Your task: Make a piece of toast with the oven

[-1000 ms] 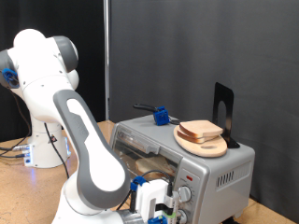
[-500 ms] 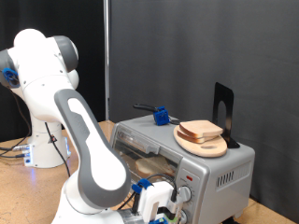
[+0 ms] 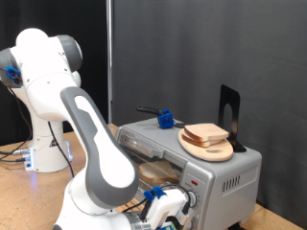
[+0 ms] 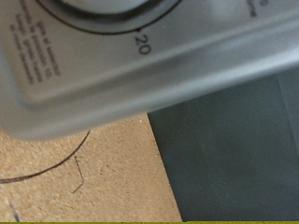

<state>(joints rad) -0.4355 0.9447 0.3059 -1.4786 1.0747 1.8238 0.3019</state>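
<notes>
The silver oven [image 3: 228,174] stands at the exterior view's right, with its knobs on the front panel. Two slices of toast [image 3: 205,131] lie stacked on a round wooden plate [image 3: 207,149] on top of the oven. My gripper [image 3: 171,205] is low in front of the oven, right at the knob panel. In the wrist view a round dial [image 4: 93,11] marked "20" and the oven's grey panel [image 4: 140,70] fill the upper part; my fingers do not show there. A tan shape [image 3: 153,172] shows behind the oven's glass door.
A blue-handled tool [image 3: 165,120] and a black upright stand [image 3: 229,113] sit on the oven's top. The wooden table [image 4: 84,177] and a dark surface [image 4: 234,149] lie under the oven's front edge. The arm's white base [image 3: 43,144] stands at the exterior view's left.
My gripper has turned in place at the oven's knob panel. The toast and the plate have not moved.
</notes>
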